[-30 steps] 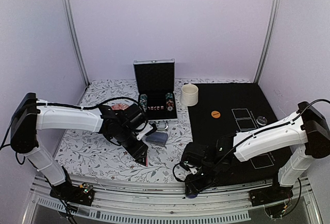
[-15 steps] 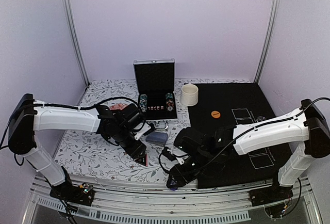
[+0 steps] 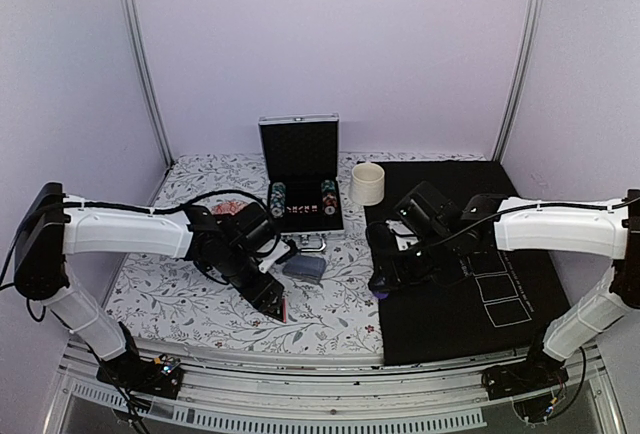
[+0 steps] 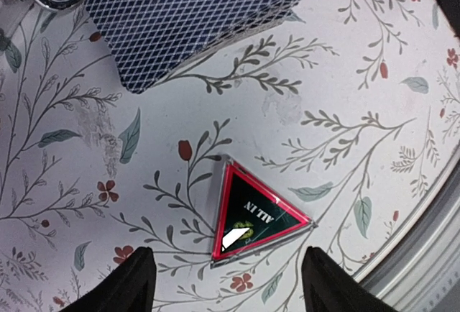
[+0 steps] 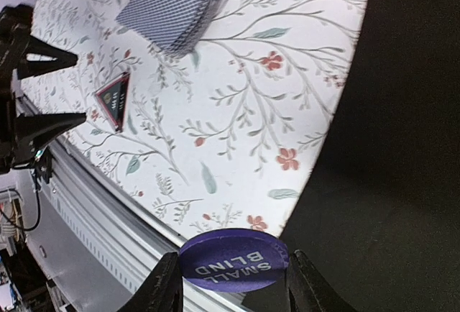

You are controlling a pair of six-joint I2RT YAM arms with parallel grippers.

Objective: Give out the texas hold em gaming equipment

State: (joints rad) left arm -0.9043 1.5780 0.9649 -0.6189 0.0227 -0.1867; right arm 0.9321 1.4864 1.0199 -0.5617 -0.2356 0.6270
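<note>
Pale lilac walls (image 3: 330,34), floral tablecloth (image 3: 170,299)

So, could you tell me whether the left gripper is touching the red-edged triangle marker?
Apart. In the left wrist view, the left gripper straddles the triangle marker lying flat, with bare floral cloth visible between the marker and each finger.

The triangle marker (image 4: 255,218) looks like glossy plastic, floral desk cover (image 4: 359,53) is matt cloth, black mat (image 5: 410,111) looks felty, small blind disc (image 5: 233,260) smooth plastic.
</note>
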